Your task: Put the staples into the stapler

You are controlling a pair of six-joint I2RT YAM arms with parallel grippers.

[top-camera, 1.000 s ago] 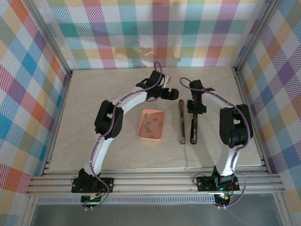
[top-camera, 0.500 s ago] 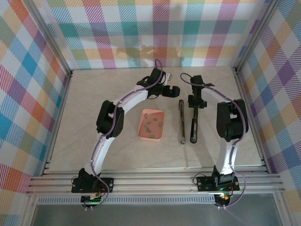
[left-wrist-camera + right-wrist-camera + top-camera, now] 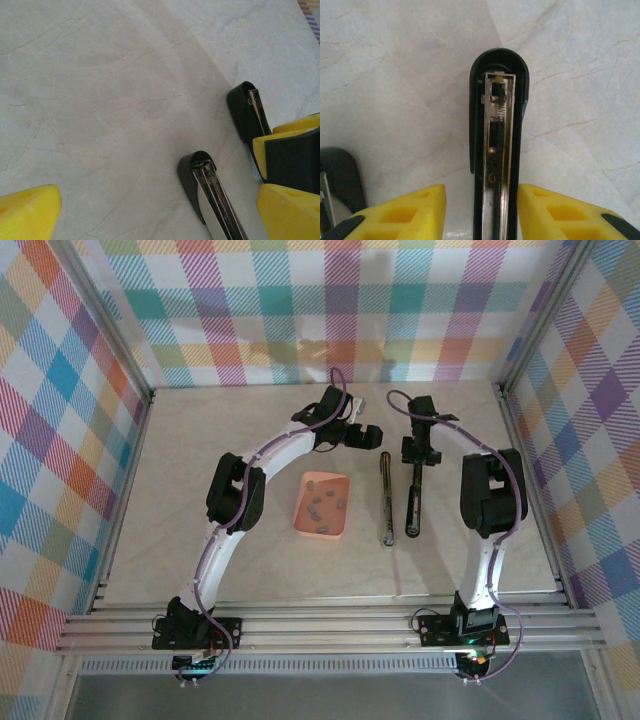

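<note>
Two long staplers lie opened flat, each with a black end and a metal rail (image 3: pixel 385 502), side by side right of the tray. My right gripper (image 3: pixel 418 453) hovers over the far end of the right stapler (image 3: pixel 497 125). Its yellow fingers (image 3: pixel 415 212) are open, with a gap only on the left side of that stapler. My left gripper (image 3: pixel 366 437) is wide open above the far end of the left stapler, touching nothing. The staples (image 3: pixel 325 506), small grey strips, lie in the pink tray (image 3: pixel 303 510).
Plaid walls and aluminium posts enclose the marble table (image 3: pixel 230 440). The tray sits just left of the staplers. The left arm's elbow (image 3: pixel 235 495) hangs over the table's left middle, the right arm's elbow (image 3: pixel 490 495) at the right.
The right gripper's fingers have spread apart over the right stapler and the wrist has edged toward the back wall. The left gripper stays wide open, nearly still.
</note>
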